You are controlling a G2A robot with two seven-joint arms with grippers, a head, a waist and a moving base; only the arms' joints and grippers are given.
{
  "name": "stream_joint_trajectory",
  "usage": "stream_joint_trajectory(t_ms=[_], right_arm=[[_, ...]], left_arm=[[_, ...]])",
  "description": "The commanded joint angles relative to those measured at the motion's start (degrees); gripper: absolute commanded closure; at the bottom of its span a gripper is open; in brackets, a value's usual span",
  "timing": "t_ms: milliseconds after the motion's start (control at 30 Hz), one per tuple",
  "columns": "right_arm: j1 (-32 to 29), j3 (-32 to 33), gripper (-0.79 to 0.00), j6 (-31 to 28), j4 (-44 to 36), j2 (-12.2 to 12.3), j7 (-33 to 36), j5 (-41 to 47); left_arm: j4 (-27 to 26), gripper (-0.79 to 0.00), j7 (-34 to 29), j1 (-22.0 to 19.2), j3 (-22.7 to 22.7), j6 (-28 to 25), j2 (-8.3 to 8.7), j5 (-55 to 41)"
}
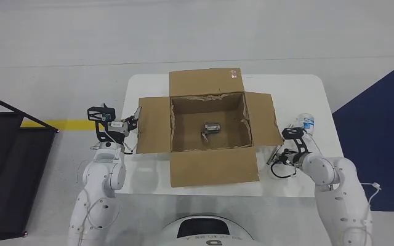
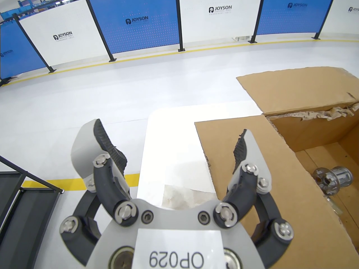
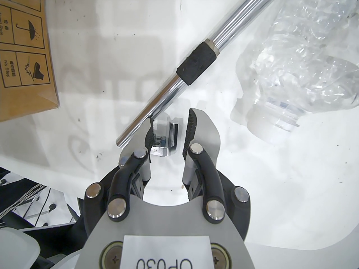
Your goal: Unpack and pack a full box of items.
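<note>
left gripper [image 2: 171, 125] jaws wide, empty; right wrist view: right gripper [image 3: 171, 116] jaws slightly parted astride metal block [image 3: 164, 145].

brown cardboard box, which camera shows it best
Top view: the whole brown cardboard box, all four flaps open. The left wrist view shows two flaps and part of the inside; the right wrist view, a flap corner.

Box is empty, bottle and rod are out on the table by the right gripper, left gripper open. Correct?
Not empty: the top view shows a metal hub lying on the floor of the box. The bottle and rod do lie on the table by the right gripper, and the left gripper is open.
</note>
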Motion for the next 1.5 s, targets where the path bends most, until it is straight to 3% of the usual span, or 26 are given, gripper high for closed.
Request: stream_joint_trajectory(t_ms=[0, 567, 633, 667, 700, 1400, 1467], right_arm=[[0.0, 0.3, 0.0, -0.1, 0.1, 0.1, 0.3, 0.6], [-8.4, 5.7, 0.0, -0.3, -7.6, 0.9, -3.7, 5.8], [-9.7, 4.5, -0.271, -0.9, -9.4, 0.9, -4.0, 4.2], [-10.1, 4.0, -0.65, -0.9, -10.0, 0.9, -4.2, 3.7], [-10.3, 3.5, -0.785, -0.7, -10.4, 0.9, -4.5, 3.3], [-4.9, -0.6, -0.782, 2.0, -2.8, 1.6, -1.8, 1.1], [-5.0, -0.6, -0.708, 2.1, -2.7, 1.7, -1.6, 0.8]], left_arm=[[0.0, -0.785, 0.0, 0.0, 0.0, 0.0, 0.0, 0.0], [0.0, -0.785, 0.0, 0.0, 0.0, 0.0, 0.0, 0.0], [0.0, -0.785, 0.0, 0.0, 0.0, 0.0, 0.0, 0.0], [0.0, -0.785, 0.0, 0.0, 0.0, 0.0, 0.0, 0.0], [0.0, -0.785, 0.0, 0.0, 0.0, 0.0, 0.0, 0.0], [0.0, -0.785, 0.0, 0.0, 0.0, 0.0, 0.0, 0.0], [0.0, -0.785, 0.0, 0.0, 0.0, 0.0, 0.0, 0.0]])
